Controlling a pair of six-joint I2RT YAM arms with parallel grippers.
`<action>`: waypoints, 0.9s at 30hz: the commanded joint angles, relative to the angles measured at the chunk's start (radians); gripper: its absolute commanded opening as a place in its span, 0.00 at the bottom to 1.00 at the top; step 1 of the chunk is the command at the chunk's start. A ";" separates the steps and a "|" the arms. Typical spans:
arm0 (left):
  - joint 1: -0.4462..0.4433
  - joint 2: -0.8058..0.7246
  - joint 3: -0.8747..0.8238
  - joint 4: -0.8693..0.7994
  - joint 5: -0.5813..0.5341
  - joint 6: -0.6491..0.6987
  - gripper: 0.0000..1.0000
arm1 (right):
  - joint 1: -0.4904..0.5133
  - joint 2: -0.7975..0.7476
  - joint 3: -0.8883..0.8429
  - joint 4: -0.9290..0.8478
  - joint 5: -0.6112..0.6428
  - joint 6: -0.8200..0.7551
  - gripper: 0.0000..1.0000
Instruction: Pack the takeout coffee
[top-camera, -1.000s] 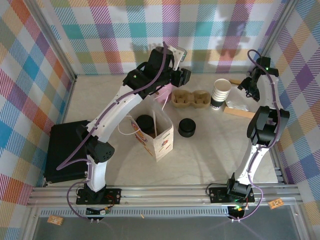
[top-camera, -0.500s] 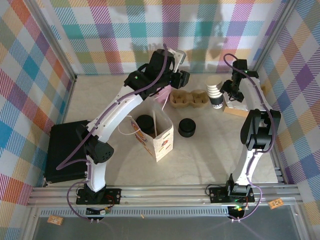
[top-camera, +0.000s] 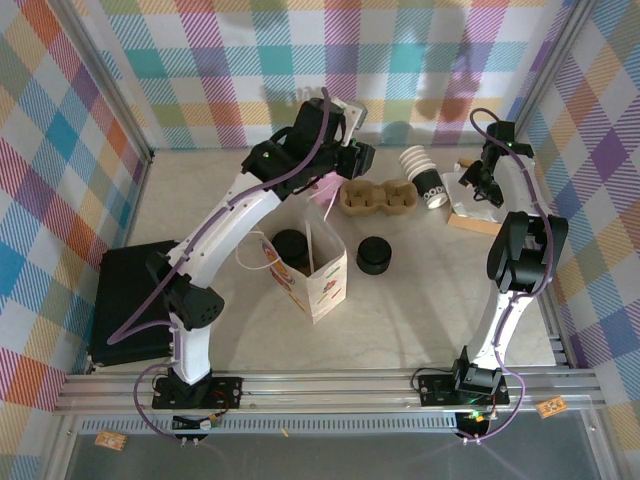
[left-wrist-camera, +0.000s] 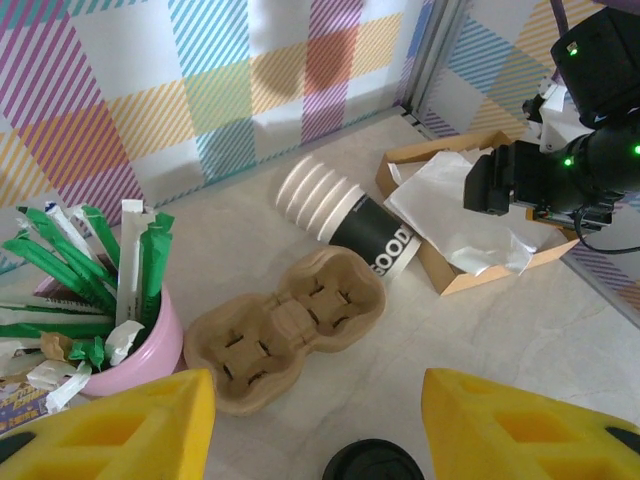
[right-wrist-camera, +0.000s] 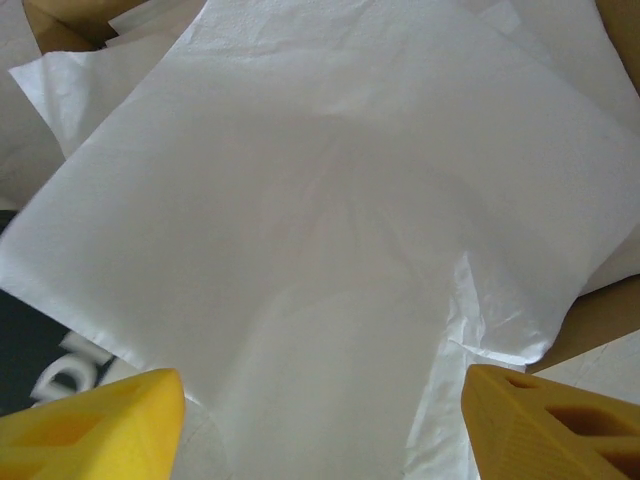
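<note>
While left claw (left-wrist-camera: 315, 405) and right claw (right-wrist-camera: 320, 400) gape empty, takeout coffee (top-camera: 290, 246) shows black lid inside bag (top-camera: 330, 285).

left arm (top-camera: 232, 215), right arm (top-camera: 497, 312): white links, black joint housings, purple cable (top-camera: 324, 105) looped outside each. fingers (left-wrist-camera: 110, 425) yellow, blocky, moulded pockets. green LEDs (left-wrist-camera: 572, 50) on right wrist. bases black.

Pastel plaid walls (top-camera: 180, 70) close in a pale, perhaps marbled tabletop (top-camera: 420, 310) under even light; an aluminium rail (top-camera: 330, 385) runs along its near edge.
</note>
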 joint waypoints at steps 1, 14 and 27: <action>-0.006 -0.039 0.008 -0.015 -0.021 -0.024 0.57 | -0.002 0.027 0.047 0.004 0.000 -0.011 0.74; -0.007 -0.024 0.019 -0.029 -0.032 -0.122 0.55 | -0.043 0.243 0.262 -0.069 -0.055 0.007 0.92; -0.007 -0.037 0.018 -0.063 -0.070 -0.160 0.54 | -0.088 0.381 0.321 -0.123 -0.187 0.051 0.75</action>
